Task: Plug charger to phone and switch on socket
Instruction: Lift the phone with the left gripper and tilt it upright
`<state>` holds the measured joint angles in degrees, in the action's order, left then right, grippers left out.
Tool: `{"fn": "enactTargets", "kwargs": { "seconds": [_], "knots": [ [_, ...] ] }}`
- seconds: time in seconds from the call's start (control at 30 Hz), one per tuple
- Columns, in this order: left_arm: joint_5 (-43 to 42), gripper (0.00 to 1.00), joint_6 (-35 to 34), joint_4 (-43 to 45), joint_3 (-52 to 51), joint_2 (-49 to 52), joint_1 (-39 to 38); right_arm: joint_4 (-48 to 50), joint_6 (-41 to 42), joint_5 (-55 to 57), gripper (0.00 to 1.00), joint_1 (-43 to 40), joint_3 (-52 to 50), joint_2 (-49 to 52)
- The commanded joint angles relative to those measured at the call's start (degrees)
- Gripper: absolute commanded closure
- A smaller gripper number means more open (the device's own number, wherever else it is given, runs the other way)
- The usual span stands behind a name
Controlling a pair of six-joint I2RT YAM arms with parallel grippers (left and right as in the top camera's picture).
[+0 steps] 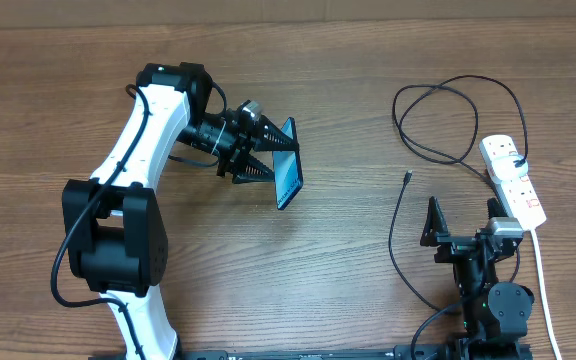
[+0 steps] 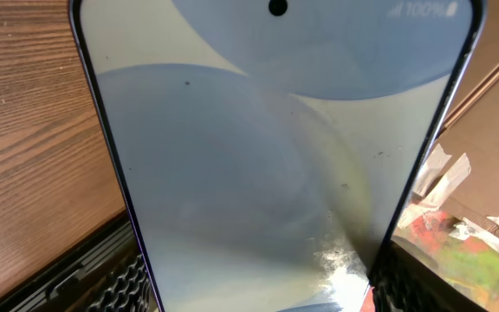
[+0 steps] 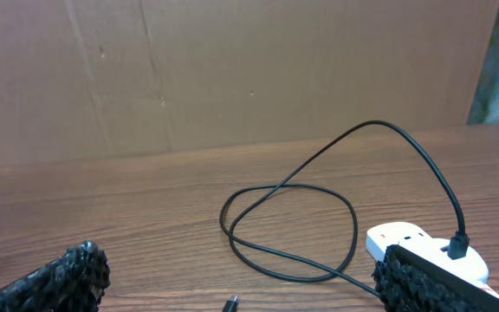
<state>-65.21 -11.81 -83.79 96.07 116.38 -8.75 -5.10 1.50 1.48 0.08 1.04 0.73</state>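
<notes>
Wood-grain tabletop [image 1: 298, 290], with a plain brown cardboard wall [image 3: 232, 69] closing off the far side. We note the left gripper [image 1: 268, 165] clamped on the phone [image 1: 288, 164], its black fingers [image 1: 251, 172] pressing on opposite long sides. The phone stands tilted on edge, left of centre, with its cyan-blue screen turned toward the left side of the table. We cannot tell whether its lower edge touches the wood. In the left wrist view the screen fills nearly everything, pale blue-grey, with a small dark camera dot near the top edge. The right gripper [image 1: 463, 222] sits raised at the near right with its jaws spread wide and nothing between them. The charger [image 1: 448, 120] lies in a loose loop at the far right, well apart from the phone. One end runs into a black plug [image 1: 521, 164] seated on the socket [image 1: 513, 182]. The other end trails toward the near edge, and its small connector tip [image 1: 409, 177] lies bare on the wood just ahead and to the left of the right gripper. The socket lies at an angle just ahead and right of the right gripper. Its white cord [image 1: 541, 265] runs back toward the near edge. From the right wrist we see the loop ahead and the socket beside the right finger [image 3: 423, 277].
</notes>
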Motion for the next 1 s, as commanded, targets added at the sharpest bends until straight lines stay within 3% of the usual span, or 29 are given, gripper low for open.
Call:
{"fn": "enactTargets", "kwargs": {
  "seconds": [0.0, 0.47, 0.7, 0.97],
  "knots": [
    [-3.5, 0.75, 0.8, -0.2, 1.6, 0.2, 0.2, 0.4, -0.1, -0.1, 0.0, -0.1, -0.6, -0.6],
    [0.5, 0.74, 0.0, 0.0, 1.6, 0.2, 0.2, 0.3, -0.1, -0.1, 0.0, -0.1, -0.6, -0.6],
    [15.8, 0.76, -3.8, 2.4, 1.6, 0.2, 0.2, 0.4, -0.1, -0.1, 0.0, -0.1, -0.6, -0.6],
    [24.7, 0.83, -7.1, 4.2, 4.2, 0.2, 0.2, 0.4, -0.1, -0.1, 0.0, -0.1, -0.6, -0.6]
  ]
}}
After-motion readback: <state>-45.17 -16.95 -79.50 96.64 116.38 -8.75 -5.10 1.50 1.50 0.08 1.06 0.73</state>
